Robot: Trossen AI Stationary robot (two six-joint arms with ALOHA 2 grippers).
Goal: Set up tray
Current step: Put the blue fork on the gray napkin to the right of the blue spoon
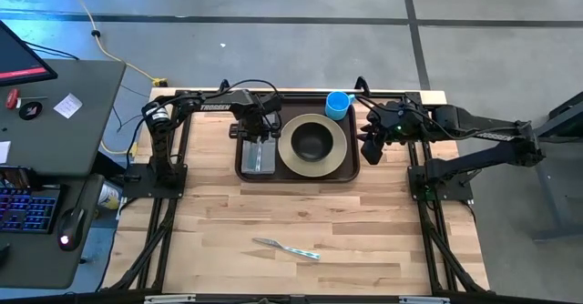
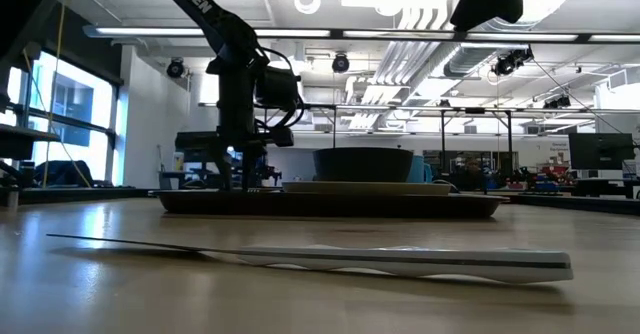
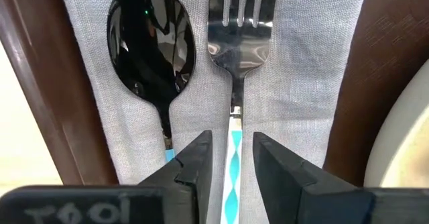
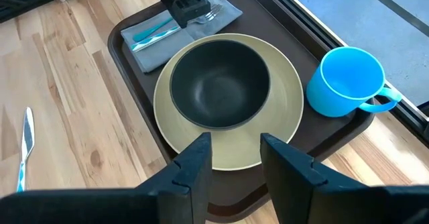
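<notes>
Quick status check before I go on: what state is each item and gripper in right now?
tray: flat on table, loaded.
napkin: spread in tray beside plate.
spoon: lying on napkin.
fork: on napkin beside spoon, handle between open fingers.
plate: in tray, bowl on it.
bowl: upright, empty.
blue mug: upright, tray corner.
knife: on table, outside tray.
left gripper: open, over fork handle.
right gripper: open, empty.
</notes>
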